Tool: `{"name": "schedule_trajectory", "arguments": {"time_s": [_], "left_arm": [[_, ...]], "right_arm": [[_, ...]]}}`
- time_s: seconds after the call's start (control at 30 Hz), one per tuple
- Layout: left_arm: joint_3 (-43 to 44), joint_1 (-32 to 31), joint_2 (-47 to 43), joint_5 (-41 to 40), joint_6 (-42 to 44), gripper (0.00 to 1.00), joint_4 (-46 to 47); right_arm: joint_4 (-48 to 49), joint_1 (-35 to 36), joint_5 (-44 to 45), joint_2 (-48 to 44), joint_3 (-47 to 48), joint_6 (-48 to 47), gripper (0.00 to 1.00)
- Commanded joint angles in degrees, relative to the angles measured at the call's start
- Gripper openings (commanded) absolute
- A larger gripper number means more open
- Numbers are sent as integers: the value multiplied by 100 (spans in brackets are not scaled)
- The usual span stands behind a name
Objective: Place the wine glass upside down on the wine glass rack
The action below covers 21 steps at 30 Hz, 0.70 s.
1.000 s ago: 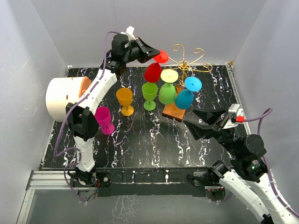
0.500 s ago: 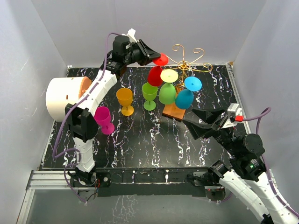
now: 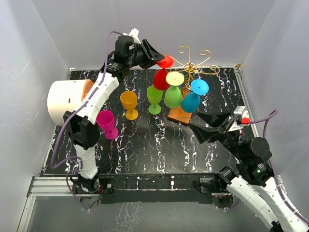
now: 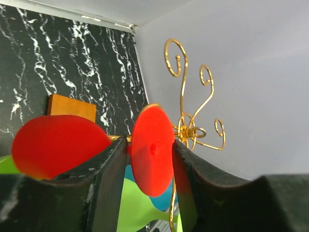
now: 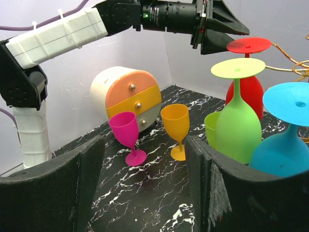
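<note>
The gold wire wine glass rack (image 3: 193,63) stands at the back on its orange-brown base (image 3: 178,116). A red wine glass (image 3: 160,79) hangs upside down at its left, foot (image 3: 165,61) on top. My left gripper (image 3: 158,54) is at that foot. In the left wrist view the red foot (image 4: 152,150) sits slanted between the two parted fingers, with the gold wire (image 4: 186,111) just behind. A lime glass (image 3: 173,96) and a blue glass (image 3: 190,102) also hang inverted. My right gripper (image 3: 202,129) is open and empty, high above the table.
A green glass (image 3: 154,96), an orange glass (image 3: 129,104) and a magenta glass (image 3: 107,123) stand upright on the black marble table (image 3: 145,150). A white round drawer unit (image 3: 65,101) sits at the left. Grey walls close in on three sides.
The red glass has swung from tilted to nearly upright beside the other hanging glasses. My left gripper has drawn back slightly to the left. The right arm has barely moved.
</note>
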Motion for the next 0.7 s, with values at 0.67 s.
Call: {"name": "schedule_trajectory", "arguments": {"time_s": [0.67], "left_arm": [[-1847,-2,-2838,-1330,2867,68,-1899]], "right_arm": [[-90,-25,974,262,70,675,66]]}}
